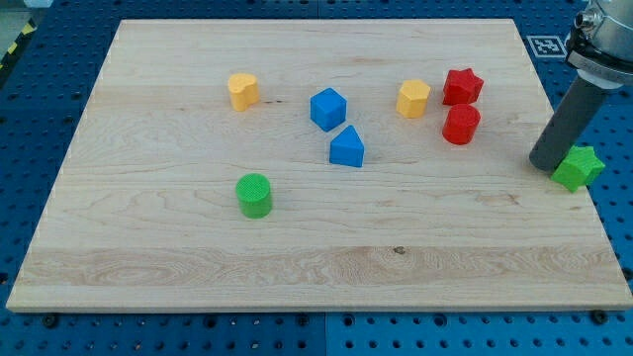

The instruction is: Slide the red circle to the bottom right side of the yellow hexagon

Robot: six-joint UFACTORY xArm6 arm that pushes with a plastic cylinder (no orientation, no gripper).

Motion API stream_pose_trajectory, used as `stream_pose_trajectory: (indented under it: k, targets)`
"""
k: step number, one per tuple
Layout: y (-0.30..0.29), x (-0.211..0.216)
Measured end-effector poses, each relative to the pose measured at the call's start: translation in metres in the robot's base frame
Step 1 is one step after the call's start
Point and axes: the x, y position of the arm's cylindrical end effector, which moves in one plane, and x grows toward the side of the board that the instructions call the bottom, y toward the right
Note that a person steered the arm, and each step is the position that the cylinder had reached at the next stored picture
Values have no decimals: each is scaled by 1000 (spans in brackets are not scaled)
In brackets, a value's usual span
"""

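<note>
Tool: my tip (543,164), the lower end of a straight dark rod; it has no jaws, so it grasps nothing and only rests on the worktop (297,247) near its 3 o'clock edge.
Tip and nearest block: the green star (579,168) lies just beside the tip at its 3 o'clock, at the very edge of the worktop; contact cannot be told.
Red circle: the red circle (461,125) sits at about 4 o'clock of the yellow hexagon (413,99), just beside it with a narrow gap of bare wood between them.
Tip to red circle: the tip stands well apart from the red circle, at roughly its 4 o'clock.
Red star: the red star (462,87) lies at 12 o'clock of the red circle, very near it; whether the two touch cannot be told.
Yellow hexagon: in the upper right part of the worktop, with the red star at its 2 o'clock.
Blue pair: a blue cube (327,109) near the middle, and a blue triangular block (347,147) close at its 5 o'clock.
Other yellow block: a yellow block (243,91), its shape unclear, well apart at 9 o'clock of the blue cube.
Green cylinder: the green cylinder (254,195) stands alone at 7 o'clock of the blue pair.
</note>
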Motion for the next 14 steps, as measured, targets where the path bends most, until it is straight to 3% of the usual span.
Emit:
stream_pose_trajectory:
  k: [4, 5, 13, 14]
  targets:
    - [-55, -6]
    - [-72, -28]
    - [-76, -40]
    - [-76, -24]
